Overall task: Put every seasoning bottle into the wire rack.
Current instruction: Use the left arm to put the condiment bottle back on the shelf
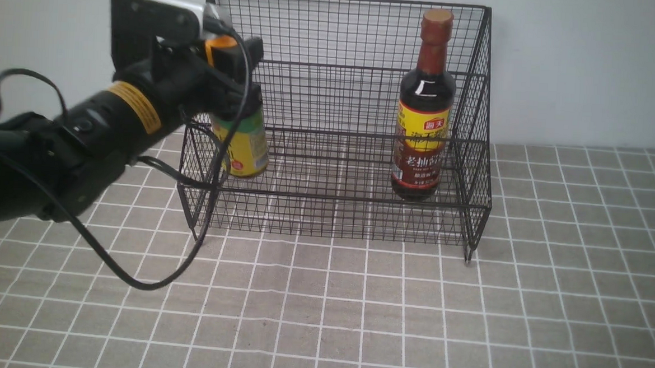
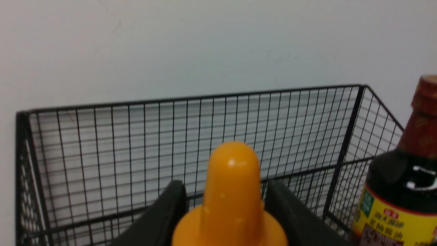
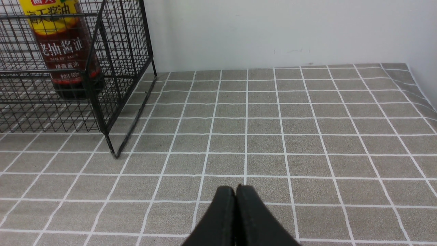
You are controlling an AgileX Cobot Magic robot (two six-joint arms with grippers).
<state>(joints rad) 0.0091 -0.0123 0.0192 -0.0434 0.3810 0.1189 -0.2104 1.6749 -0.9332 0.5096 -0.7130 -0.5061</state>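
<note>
Orange-capped bottle (image 1: 245,146) clamped in left gripper (image 1: 229,51); right gripper (image 3: 235,188), wrist view only, pressed together.

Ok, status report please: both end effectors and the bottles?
Left end effector shut on short bottle, in wire rack's left end. Right end effector shut, empty. Tall bottle upright at right end. Nothing blocking.

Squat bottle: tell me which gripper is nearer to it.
Left. The left gripper is shut on the squat bottle near its top, at the rack's left end. The right gripper, shut empty, is over the cloth beyond the rack's right end.
</note>
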